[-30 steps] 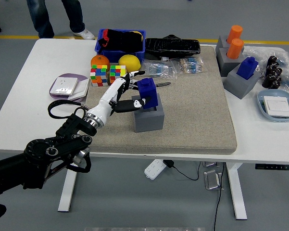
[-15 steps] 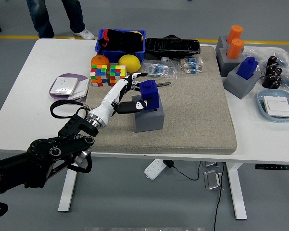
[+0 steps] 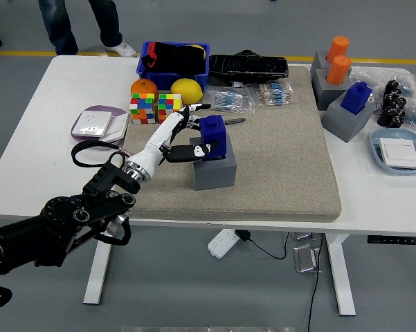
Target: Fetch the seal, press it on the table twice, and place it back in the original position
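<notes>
**Left hand at the blue seal on its grey holder**

A white desk [image 3: 28, 145] carried a grey felt mat [image 3: 284, 159]. Near the mat's left part stood a grey block holder [image 3: 213, 171], and a blue seal [image 3: 213, 135] sat upright in its top recess, long axis vertical, handle end pointing up.

The robot's left arm reached in from the lower left corner. Its white left hand [image 3: 182, 135] was at the seal's left side, fingers [image 3: 197, 108] extended past the seal's far upper edge and the black-tipped thumb [image 3: 187, 152] lying against its near face. The hand was well open around the seal; whether it gripped firmly could not be told. The right hand was not visible.

At the desk's far right, a second blue seal [image 3: 357, 97] stood upright in another grey holder [image 3: 346, 119], behind it two orange seals [image 3: 338, 59]. Beyond the hand lay two colour cubes [image 3: 156, 107], an orange [image 3: 144, 88], a yellow fruit [image 3: 185, 90] and a blue bin [image 3: 173, 59]. A person's legs [image 3: 83, 24] stood beyond the far edge.
</notes>
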`<control>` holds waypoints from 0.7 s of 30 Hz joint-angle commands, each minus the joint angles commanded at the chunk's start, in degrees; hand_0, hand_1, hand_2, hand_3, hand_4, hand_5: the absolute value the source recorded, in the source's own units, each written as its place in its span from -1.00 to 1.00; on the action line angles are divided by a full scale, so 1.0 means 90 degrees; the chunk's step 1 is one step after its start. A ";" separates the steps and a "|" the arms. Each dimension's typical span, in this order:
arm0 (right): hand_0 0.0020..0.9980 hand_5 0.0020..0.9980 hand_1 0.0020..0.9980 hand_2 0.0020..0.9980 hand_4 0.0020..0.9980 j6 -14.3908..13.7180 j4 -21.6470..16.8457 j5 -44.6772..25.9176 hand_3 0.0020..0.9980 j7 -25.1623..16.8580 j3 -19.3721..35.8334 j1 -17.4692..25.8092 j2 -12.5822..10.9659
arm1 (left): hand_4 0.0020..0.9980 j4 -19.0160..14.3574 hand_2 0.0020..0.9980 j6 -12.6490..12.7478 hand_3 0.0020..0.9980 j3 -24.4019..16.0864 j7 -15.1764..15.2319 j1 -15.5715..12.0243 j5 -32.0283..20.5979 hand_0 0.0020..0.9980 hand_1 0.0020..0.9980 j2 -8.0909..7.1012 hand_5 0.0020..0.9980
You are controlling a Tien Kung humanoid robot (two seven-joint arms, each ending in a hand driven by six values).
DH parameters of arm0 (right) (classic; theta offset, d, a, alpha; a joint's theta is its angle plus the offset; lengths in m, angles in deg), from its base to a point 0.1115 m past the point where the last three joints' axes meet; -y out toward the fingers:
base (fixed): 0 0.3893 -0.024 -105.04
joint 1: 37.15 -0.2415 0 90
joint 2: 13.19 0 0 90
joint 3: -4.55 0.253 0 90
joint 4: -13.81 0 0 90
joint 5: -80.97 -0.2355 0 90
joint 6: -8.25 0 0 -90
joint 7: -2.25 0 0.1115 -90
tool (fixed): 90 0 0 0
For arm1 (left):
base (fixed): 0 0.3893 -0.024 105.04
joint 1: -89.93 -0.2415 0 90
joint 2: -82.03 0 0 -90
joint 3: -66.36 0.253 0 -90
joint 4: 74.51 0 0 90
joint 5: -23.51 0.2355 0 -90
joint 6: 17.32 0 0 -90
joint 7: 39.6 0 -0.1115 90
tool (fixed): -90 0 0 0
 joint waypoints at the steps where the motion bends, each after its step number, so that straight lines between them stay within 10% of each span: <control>1: 0.65 0.17 0.47 0.46 0.59 0.0000 -0.0001 -0.0001 0.39 0.0000 0.0001 -0.0001 -0.0001 | 0.37 0.0006 -0.12 -0.0001 0.73 0.0013 -0.0002 0.0002 0.0007 0.69 0.04 -0.0002 -1.00; 21: 0.66 0.17 0.47 0.46 0.59 0.0002 -0.0033 -0.0006 0.39 -0.0004 0.0013 -0.0015 -0.0002 | 0.36 0.0118 -0.12 0.0029 0.73 0.0109 0.0022 0.0001 0.0000 0.69 0.04 0.0052 -1.00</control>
